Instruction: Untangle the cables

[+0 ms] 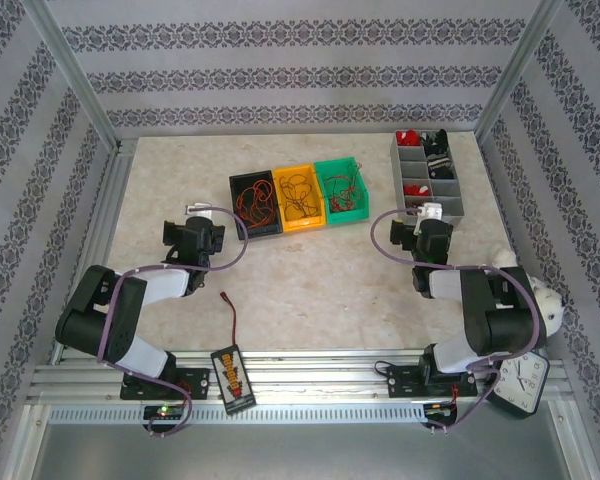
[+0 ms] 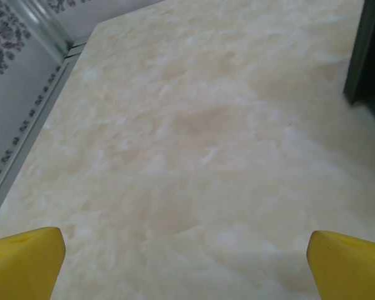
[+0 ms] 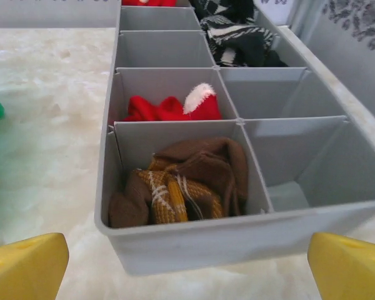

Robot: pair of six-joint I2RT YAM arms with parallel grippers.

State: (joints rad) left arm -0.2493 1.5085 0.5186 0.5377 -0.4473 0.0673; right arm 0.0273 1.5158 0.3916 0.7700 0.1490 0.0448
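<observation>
Above: thin, curly red-and-orange cables (image 1: 255, 203) coil in black, orange and green plastic bins (image 1: 348, 214), probably light, limp, best pinched at a free end. Left wrist: left gripper (image 2: 187, 265) spread wide, empty. Right wrist: right gripper (image 3: 187, 265) likewise.

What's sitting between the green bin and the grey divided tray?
Nothing: bare table separates the green bin from the grey tray in the top view.

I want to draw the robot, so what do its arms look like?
Both the left arm and right arm have chunky black joints and white-grey shells. A purple cable loops along each one. Up close, the fingers have yellow tips.
</observation>
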